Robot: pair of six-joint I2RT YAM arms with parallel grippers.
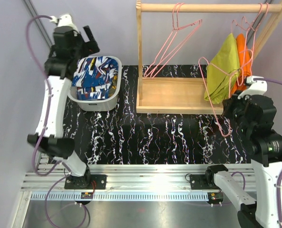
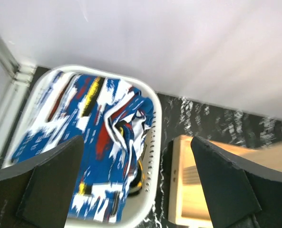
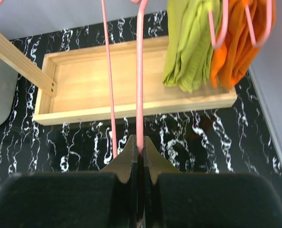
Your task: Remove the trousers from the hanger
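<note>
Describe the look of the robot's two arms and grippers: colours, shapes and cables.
Both the left arm and right arm have white links with chunky black joints, and thin purple cables loop alongside. The left gripper and right gripper have matte black, wedge-shaped fingers.

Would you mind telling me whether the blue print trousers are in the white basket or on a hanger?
In the basket: the blue trousers lie crumpled inside its white rim, filling it.

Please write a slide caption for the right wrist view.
Right tool shut on a pink hanger above the wooden tray.
</note>
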